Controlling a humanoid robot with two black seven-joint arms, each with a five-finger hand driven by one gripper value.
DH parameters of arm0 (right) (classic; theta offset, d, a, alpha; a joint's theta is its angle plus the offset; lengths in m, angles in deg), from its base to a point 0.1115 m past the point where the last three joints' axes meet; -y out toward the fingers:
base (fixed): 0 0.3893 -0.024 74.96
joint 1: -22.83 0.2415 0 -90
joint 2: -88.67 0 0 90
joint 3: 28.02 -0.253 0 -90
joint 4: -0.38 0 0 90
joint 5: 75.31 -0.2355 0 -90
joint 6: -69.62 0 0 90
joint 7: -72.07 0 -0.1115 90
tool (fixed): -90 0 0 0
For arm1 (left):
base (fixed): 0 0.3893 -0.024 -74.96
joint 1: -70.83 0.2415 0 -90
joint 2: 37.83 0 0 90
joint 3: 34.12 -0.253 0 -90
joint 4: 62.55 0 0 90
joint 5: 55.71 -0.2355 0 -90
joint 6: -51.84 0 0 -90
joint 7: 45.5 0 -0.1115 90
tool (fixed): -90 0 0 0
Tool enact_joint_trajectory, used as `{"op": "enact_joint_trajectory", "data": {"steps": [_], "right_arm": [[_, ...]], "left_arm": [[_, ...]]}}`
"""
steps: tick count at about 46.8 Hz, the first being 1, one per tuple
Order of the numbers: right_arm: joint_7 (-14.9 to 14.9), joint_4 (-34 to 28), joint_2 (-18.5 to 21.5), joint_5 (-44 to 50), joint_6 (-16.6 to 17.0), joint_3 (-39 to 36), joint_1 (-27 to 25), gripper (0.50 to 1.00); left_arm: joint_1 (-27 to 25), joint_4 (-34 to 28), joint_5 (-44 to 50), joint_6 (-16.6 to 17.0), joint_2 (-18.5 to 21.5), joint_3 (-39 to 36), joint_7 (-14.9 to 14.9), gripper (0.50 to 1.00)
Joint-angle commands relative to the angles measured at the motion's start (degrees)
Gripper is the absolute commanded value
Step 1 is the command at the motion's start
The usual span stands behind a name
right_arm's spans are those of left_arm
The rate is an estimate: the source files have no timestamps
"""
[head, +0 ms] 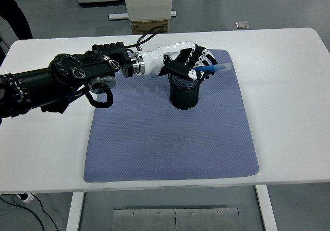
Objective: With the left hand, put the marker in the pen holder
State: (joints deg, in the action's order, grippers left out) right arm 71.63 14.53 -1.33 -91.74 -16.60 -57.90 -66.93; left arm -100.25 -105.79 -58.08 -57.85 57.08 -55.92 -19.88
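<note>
The left hand [190,63], a white-and-black five-fingered unit on a black arm entering from the left edge of the frame, sits in the upper centre of the frame directly above the black mesh cylindrical pen holder [184,93]. Its fingers [202,56] are curled and clamped on the blue marker with a pale, translucent cap end [210,69]. The thumb presses on the marker from the near side while the remaining fingers wrap over it from the far side (exact contact points under the fingers are hidden).

The marker lies close to horizontal, tilted slightly upward toward the right of the frame. Its pale cap end projects past the fingers to the right, clear of the hand. The blue barrel runs back to the left under the fingers, and its inner end lies over the holder's open rim; whether that end has entered the opening cannot be told.

The pen holder stands upright on the blue-grey textured rectangular mat [170,138], in the mat's upper-centre area. The mat lies flat on the white worktop [289,97], with bare worktop visible along all four sides.

A dark-clothed part of a person [14,9] shows at the upper left corner of the frame, well apart from the hand.
</note>
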Motion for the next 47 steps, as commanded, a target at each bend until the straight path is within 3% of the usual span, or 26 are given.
{"op": "enact_joint_trajectory", "data": {"steps": [1, 6, 10, 12, 13, 16, 21, 22, 27, 47], "right_arm": [[0.00, 0.00, 0.00, 0.00, 0.00, 0.00, 0.02, 1.000], [0.00, 0.00, 0.00, 0.00, 0.00, 0.00, 0.02, 1.000], [0.00, 0.00, 0.00, 0.00, -0.09, 0.00, 0.02, 1.000], [0.00, 0.00, 0.00, 0.00, 0.00, 0.00, -0.07, 1.000], [0.00, 0.00, 0.00, 0.00, 0.00, 0.00, 0.02, 1.000], [0.00, 0.00, 0.00, 0.00, 0.00, 0.00, 0.02, 1.000], [0.00, 0.00, 0.00, 0.00, 0.00, 0.00, 0.02, 1.000], [0.00, 0.00, 0.00, 0.00, 0.00, 0.00, -0.06, 1.000], [0.00, 0.00, 0.00, 0.00, 0.00, 0.00, 0.02, 1.000], [0.00, 0.00, 0.00, 0.00, 0.00, 0.00, 0.02, 1.000]], "left_arm": [[0.57, 0.00, 0.78, 0.00, -0.43, 0.00, 0.13, 0.569], [0.75, 0.00, 1.48, 0.00, -0.43, 0.08, 0.13, 0.607], [0.75, 0.00, 2.45, 0.00, -0.43, 0.08, 0.48, 0.701], [0.75, 0.00, 2.63, 0.00, -0.43, 0.08, 0.48, 0.716], [0.75, 0.00, 3.06, 0.00, -0.34, 0.08, 0.48, 0.809], [0.75, 0.00, 3.50, 0.09, -0.08, 0.08, 0.57, 0.894], [0.75, 0.00, 4.12, 0.00, 0.19, 0.17, 0.57, 0.921], [0.58, 0.00, 4.56, 0.00, 0.36, 0.52, 0.57, 0.959], [-0.04, 0.00, 4.82, 0.00, 0.97, 1.40, 0.57, 1.000], [0.48, 2.19, 4.03, 0.44, 8.53, 7.55, 0.39, 1.000]]}}
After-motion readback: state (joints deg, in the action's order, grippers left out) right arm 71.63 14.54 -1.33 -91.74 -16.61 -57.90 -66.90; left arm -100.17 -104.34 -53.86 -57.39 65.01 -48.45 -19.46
